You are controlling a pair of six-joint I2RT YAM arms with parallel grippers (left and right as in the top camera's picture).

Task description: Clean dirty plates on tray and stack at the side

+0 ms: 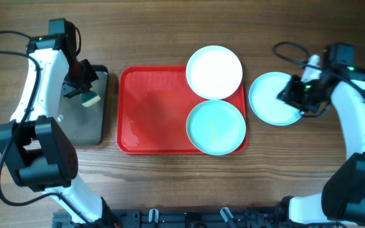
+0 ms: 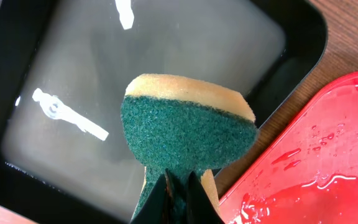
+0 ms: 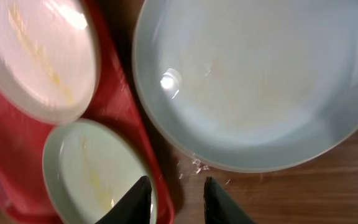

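Observation:
The red tray (image 1: 151, 114) lies mid-table, its surface wet (image 2: 316, 162). A white plate (image 1: 214, 71) rests over its far right corner and shows yellow streaks (image 3: 36, 50). An aqua plate (image 1: 216, 126) with a yellow smear lies on the tray's near right part (image 3: 92, 168). Another aqua plate (image 1: 272, 98) lies on the wood just right of the tray (image 3: 253, 81). My right gripper (image 1: 294, 94) hovers over that plate's right edge, open and holding nothing (image 3: 176, 190). My left gripper (image 1: 84, 88) is shut on a green-and-yellow sponge (image 2: 185, 130).
A dark metal tray (image 1: 84, 126) sits left of the red tray, directly below the sponge (image 2: 166, 50). Small water drops lie on the wood by the outer plate's rim (image 3: 194, 165). Cables trail at both far corners.

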